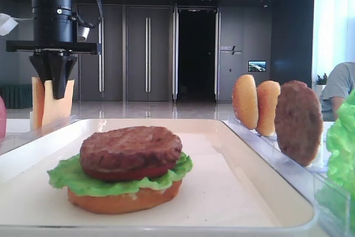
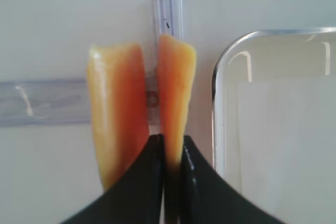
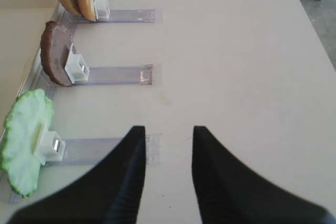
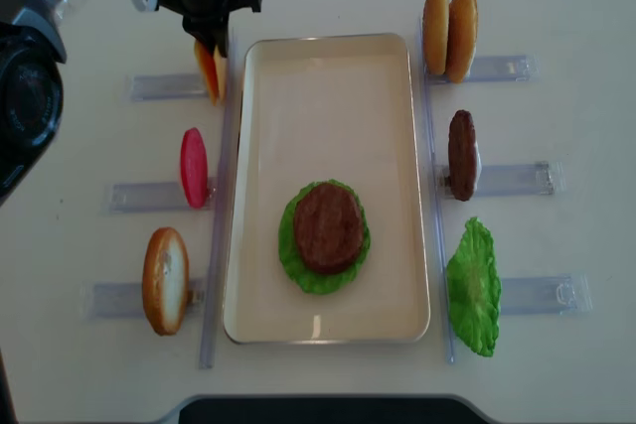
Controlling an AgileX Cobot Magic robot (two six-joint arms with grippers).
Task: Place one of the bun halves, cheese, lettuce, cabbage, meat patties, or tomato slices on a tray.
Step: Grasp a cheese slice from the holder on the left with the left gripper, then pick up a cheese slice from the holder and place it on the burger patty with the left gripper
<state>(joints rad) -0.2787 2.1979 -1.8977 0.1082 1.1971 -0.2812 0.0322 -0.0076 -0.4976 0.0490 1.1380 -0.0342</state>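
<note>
Two pale orange cheese slices stand on edge in a clear holder left of the tray. My left gripper (image 2: 172, 141) is shut on the right cheese slice (image 2: 176, 85); the other slice (image 2: 116, 108) stands free beside it. From above, the left gripper (image 4: 209, 35) hangs over the cheese (image 4: 207, 71) at the far left corner of the cream tray (image 4: 328, 106). In the tray lies a stack: bun (image 1: 122, 201), lettuce (image 1: 66, 176), tomato (image 1: 127, 173), meat patty (image 1: 130, 147). My right gripper (image 3: 168, 132) is open over bare table, holding nothing.
Left of the tray stand a tomato slice (image 4: 193, 168) and a bun half (image 4: 165, 280) in clear holders. Right of it stand two bun halves (image 4: 449, 32), a patty (image 4: 461, 154) and a lettuce leaf (image 4: 474, 287). A black camera (image 4: 25, 86) juts in at the left.
</note>
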